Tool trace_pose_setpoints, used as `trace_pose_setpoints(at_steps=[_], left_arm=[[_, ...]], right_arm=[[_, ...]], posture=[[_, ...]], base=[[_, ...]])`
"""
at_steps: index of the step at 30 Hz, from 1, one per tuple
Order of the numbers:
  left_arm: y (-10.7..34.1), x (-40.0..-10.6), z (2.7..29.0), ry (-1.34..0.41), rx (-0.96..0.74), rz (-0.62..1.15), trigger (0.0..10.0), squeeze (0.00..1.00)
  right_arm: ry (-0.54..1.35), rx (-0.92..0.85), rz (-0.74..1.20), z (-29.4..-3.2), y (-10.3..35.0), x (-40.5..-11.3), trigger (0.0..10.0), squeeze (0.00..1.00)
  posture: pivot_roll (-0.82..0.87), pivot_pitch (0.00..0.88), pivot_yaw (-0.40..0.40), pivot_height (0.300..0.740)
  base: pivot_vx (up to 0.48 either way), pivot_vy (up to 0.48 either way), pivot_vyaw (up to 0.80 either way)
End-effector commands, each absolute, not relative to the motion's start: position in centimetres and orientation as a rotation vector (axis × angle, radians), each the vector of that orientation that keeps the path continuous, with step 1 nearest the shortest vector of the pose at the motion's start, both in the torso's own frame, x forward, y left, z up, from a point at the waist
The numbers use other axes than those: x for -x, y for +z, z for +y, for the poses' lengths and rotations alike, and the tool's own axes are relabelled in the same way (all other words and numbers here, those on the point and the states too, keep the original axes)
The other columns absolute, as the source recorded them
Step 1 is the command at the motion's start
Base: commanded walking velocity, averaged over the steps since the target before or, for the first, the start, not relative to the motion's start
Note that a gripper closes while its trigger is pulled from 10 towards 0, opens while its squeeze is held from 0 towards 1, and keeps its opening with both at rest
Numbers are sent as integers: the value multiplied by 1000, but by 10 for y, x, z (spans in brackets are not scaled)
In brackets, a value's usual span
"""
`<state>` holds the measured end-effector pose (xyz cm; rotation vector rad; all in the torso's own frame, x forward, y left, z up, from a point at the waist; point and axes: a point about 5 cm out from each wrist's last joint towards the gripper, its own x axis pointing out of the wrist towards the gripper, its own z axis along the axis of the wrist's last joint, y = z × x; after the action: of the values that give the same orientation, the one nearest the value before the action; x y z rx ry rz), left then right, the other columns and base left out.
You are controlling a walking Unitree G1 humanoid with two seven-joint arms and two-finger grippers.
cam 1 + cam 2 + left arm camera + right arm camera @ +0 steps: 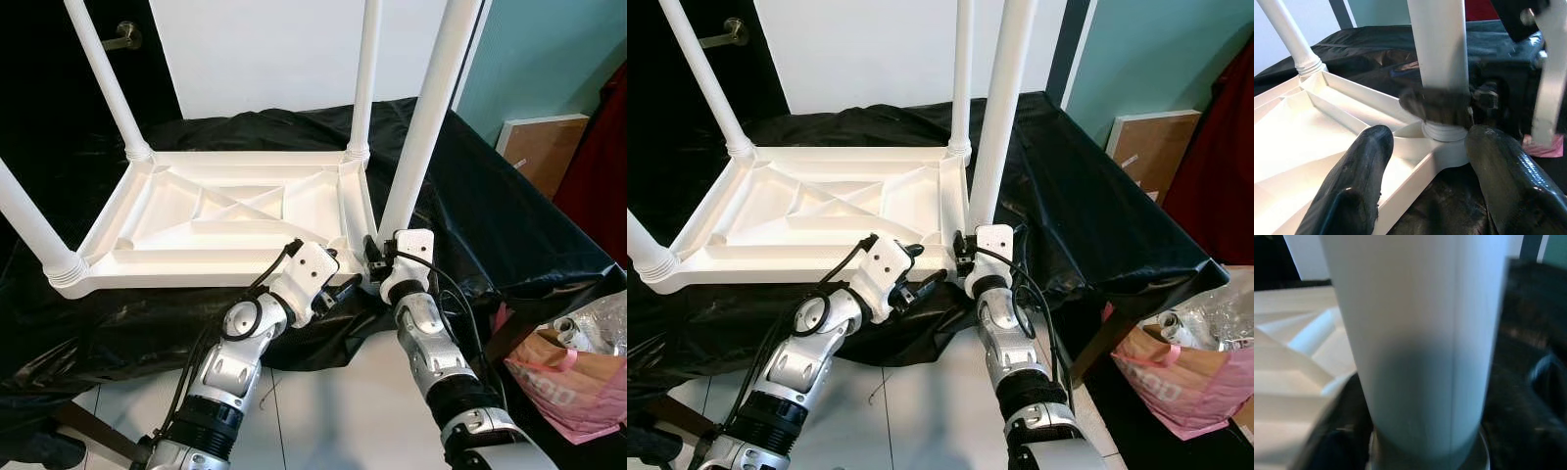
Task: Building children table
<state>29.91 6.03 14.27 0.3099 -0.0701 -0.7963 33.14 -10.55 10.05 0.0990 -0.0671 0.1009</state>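
My right end effector [375, 262] is clamped on the near leg [423, 127] to seat it; my left end effector [1425, 161], fingers apart, steadies the upturned tabletop [211, 215].

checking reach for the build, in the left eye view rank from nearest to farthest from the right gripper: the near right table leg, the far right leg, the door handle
1. Near right table leg, right at the right gripper.
2. Far right leg, behind it at the tabletop's far corner.
3. Door handle, far upper left.
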Motion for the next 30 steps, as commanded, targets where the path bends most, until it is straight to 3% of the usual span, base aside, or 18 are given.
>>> trace_pose_setpoints(at_steps=[1,8,12,13,20,28,29,30], left_arm=[[143,-303,63,-720,-318,-73,10000,0],[142,-303,62,-726,-320,-75,10000,0],[142,-303,62,-727,-319,-74,10000,0],[142,-302,62,-730,-319,-74,10000,0],[141,-301,60,-741,-321,-71,10000,0],[141,-300,58,-748,-320,-73,10000,0],[141,-299,58,-748,-320,-73,10000,0],[141,-299,58,-748,-320,-73,10000,0]], right_arm=[[111,-105,-60,-107,99,-330,10000,1000],[371,-56,-100,-128,105,-325,10000,1000],[430,-34,-87,-136,105,-325,10000,1000],[479,-6,-75,-139,104,-326,10000,0],[626,83,-40,-142,110,-337,10000,0],[671,156,-27,-141,117,-348,10000,0],[684,176,-28,-141,117,-348,7961,0],[684,176,-28,-141,117,-348,7961,0]], posture=[[-35,0,-4,740],[-41,0,-3,740],[-42,0,0,740],[-44,0,1,740],[-41,0,8,740],[-34,0,3,740],[-34,0,3,740],[-34,0,3,740]], base=[[0,0,0],[0,0,0],[0,0,0],[0,0,0],[0,0,0],[0,0,0],[0,0,0],[0,0,0]])
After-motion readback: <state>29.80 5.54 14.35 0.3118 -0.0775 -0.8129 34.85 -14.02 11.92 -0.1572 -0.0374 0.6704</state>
